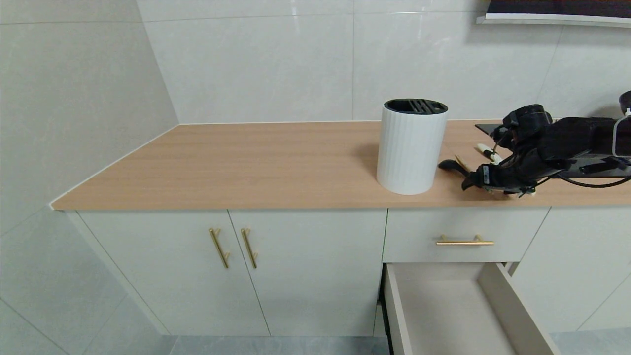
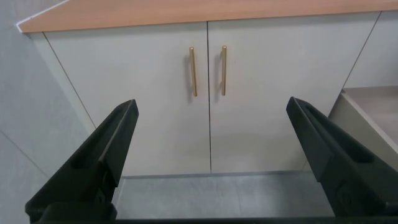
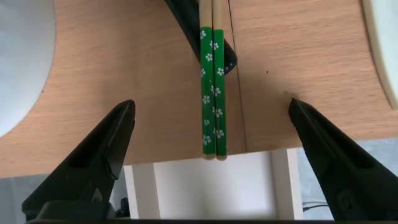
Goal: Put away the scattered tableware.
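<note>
A pair of wooden chopsticks (image 3: pixel 211 93) with green flowered ends lies on the wooden counter (image 1: pixel 256 158), tips over a black spoon (image 3: pixel 229 60). My right gripper (image 3: pixel 210 106) hovers over them, open, one finger on each side and nothing held. In the head view the right gripper (image 1: pixel 472 181) is low over the counter's front edge, just right of the white ribbed utensil holder (image 1: pixel 411 146); the black spoon (image 1: pixel 450 165) lies between them. My left gripper (image 2: pixel 211 106) is open and empty, facing the cabinet doors (image 2: pixel 208 106).
A lower drawer (image 1: pixel 458 305) stands pulled out beneath the closed drawer (image 1: pixel 463 240). A dark flat panel (image 1: pixel 490 129) lies at the counter's back right. A white rounded object (image 3: pixel 387 50) sits near the chopsticks. The counter's left half is bare wood.
</note>
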`<state>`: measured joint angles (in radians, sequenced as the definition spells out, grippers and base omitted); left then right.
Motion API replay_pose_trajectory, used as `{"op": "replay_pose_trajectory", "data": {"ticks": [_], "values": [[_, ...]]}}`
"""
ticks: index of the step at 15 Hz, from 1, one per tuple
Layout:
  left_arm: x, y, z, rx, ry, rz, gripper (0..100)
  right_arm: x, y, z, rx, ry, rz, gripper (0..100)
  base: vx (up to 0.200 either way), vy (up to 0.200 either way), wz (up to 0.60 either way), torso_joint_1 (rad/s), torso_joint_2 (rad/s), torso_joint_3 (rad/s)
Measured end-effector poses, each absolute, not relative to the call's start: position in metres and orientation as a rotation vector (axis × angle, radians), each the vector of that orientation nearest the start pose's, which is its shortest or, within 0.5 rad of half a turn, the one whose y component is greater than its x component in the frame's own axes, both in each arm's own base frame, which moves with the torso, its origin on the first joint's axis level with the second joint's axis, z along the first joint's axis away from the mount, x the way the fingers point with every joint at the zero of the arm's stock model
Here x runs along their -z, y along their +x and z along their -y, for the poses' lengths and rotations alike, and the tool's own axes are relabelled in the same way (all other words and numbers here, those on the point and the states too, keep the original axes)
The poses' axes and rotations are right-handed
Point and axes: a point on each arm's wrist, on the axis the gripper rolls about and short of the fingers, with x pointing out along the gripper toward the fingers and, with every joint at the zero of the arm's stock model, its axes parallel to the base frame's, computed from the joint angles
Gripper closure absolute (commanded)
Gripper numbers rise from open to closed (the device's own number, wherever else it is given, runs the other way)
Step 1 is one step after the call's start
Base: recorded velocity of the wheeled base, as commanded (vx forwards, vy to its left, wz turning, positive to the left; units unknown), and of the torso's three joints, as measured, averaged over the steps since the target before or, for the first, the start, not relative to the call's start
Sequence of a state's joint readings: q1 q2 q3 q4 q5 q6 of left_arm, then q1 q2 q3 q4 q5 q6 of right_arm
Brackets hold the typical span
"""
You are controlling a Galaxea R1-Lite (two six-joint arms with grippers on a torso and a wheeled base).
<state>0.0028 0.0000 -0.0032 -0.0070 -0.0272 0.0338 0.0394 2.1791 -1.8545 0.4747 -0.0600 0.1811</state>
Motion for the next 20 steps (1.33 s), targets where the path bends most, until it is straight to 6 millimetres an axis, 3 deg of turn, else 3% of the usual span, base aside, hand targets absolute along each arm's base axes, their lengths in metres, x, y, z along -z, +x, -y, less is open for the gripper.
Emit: {"op": "replay_pose_trajectory", "data": {"ticks": [10,14,17,20], "values": [[-0.077,-0.023,0.001,0.024,0.034,0.011,0,-0.186,0.433,-0.015,0.094,0.131,-0.802,100,0.0,0.0,0.0,0.0,0.0,0.0],[-0.077,-0.023,0.001,0.024,0.034,0.011,0,-0.203,0.423,-0.014,0.114,0.166,-0.772,100,0.0,0.0,0.0,0.0,0.0,0.0],[-0.077,-0.023,0.001,0.024,0.034,0.011,0,-0.234,0.391,-0.014,0.105,0.176,-0.731,100,0.0,0.0,0.0,0.0,0.0,0.0],[-0.077,-0.023,0.001,0.024,0.034,0.011,0,-0.256,0.335,-0.028,0.058,0.162,-0.728,100,0.0,0.0,0.0,0.0,0.0,0.0]]}}
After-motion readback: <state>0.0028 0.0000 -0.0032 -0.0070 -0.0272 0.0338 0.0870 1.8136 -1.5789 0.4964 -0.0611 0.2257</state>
